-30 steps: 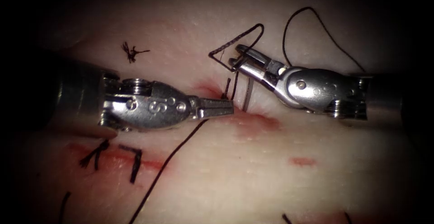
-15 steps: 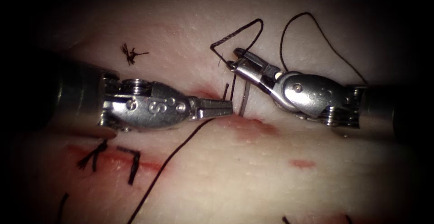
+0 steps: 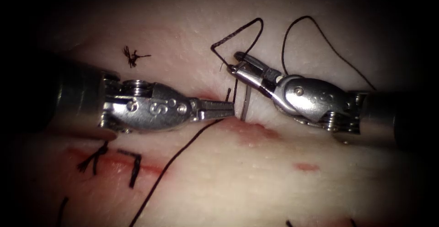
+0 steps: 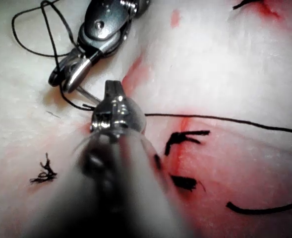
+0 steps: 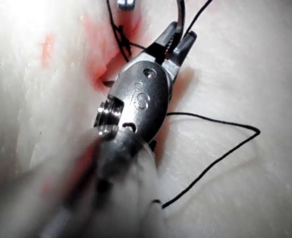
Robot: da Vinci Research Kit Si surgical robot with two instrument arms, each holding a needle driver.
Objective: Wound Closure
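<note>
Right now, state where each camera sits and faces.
Endoscope: above and in front, facing the cut in pale pork tissue; left tool and right tool show.
Left wrist: on the left arm, looking down its shaft at its own tip; right tool beyond.
Right wrist: on the right arm, looking down its shaft at its tip.
Shared: endoscope and left wrist show the thin curved steel needle between tools; holds unclear.

Bare tissue (image 3: 283, 195) lies open at lower right of the endoscope view. At centre, needle (image 3: 245, 102) and thread (image 3: 238, 37) crowd the gap between both tools.
</note>
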